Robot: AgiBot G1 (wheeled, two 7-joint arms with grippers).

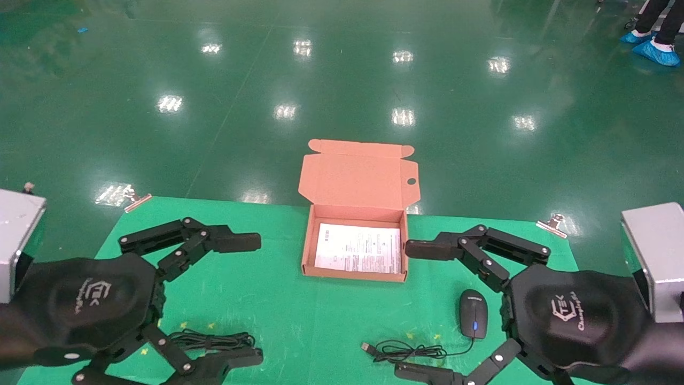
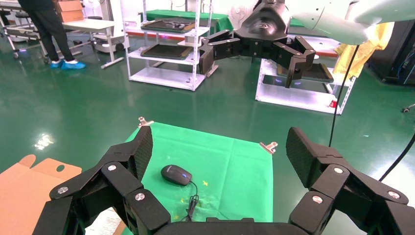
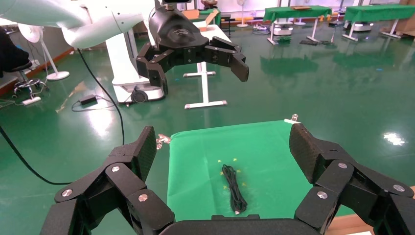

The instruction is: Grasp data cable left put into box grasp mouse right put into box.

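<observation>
The data cable [image 1: 214, 340], a black coiled bundle, lies on the green cloth at the front left; it also shows in the right wrist view [image 3: 234, 188]. My left gripper [image 1: 248, 299] hovers open and empty above it. The black mouse [image 1: 473, 313] with a blue light lies at the front right, its cord [image 1: 406, 351] trailing left; the mouse also shows in the left wrist view [image 2: 176, 175]. My right gripper [image 1: 417, 310] is open and empty, high above the table. The orange-brown box [image 1: 307, 246] stands open at the middle back, lid raised, with a white sheet inside.
The green cloth [image 1: 288, 305] is held by metal clips [image 1: 136, 200] at its far corners. Grey parts of my arms show at the left [image 1: 16, 235] and right [image 1: 652, 251] edges. A person's blue shoe covers [image 1: 652, 51] are far off on the green floor.
</observation>
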